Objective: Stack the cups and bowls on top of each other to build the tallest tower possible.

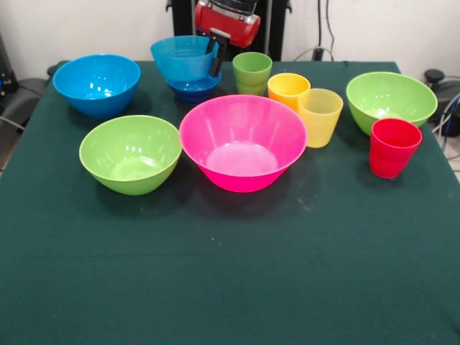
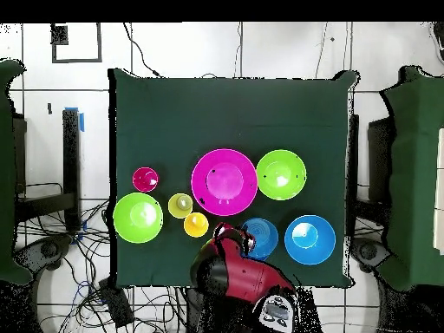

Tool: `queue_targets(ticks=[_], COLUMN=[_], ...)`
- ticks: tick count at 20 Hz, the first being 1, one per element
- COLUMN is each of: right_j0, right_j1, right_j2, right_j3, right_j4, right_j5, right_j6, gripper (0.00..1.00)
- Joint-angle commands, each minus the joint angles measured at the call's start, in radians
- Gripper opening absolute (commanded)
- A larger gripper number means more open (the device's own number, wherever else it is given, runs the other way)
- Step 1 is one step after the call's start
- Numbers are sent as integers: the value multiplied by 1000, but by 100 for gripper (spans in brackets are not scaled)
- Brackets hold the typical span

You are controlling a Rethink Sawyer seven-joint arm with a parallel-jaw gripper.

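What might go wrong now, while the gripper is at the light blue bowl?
The light blue bowl sits tilted on the small dark blue bowl; it may slide off when the gripper at its rim moves. The green cup stands just beside, so the arm could knock it over.

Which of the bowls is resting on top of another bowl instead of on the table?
The light blue bowl at the back, beside the green cup. It sits tilted on a small dark blue bowl; all the other bowls stand directly on the green cloth.

I work in a robotics lab: green-clothed table point(image 2: 234, 113), taped floor grid point(image 2: 52, 121), loose cables point(image 2: 87, 290) around my pedestal point(image 1: 228, 8).
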Motion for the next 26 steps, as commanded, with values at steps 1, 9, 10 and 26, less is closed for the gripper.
queue_targets(ticks=[1,9,10,26], right_j0=[14,13,11,-10], right_j1=[36,49,50,29], right_j2=[100,103,104,156], right_j3=[-41,-42,-43,1], right_j4=[-3,0,-3,1], right_j5=[74,64,64,80], right_j6=[120,125,123,150], gripper=[0,0,0,0])
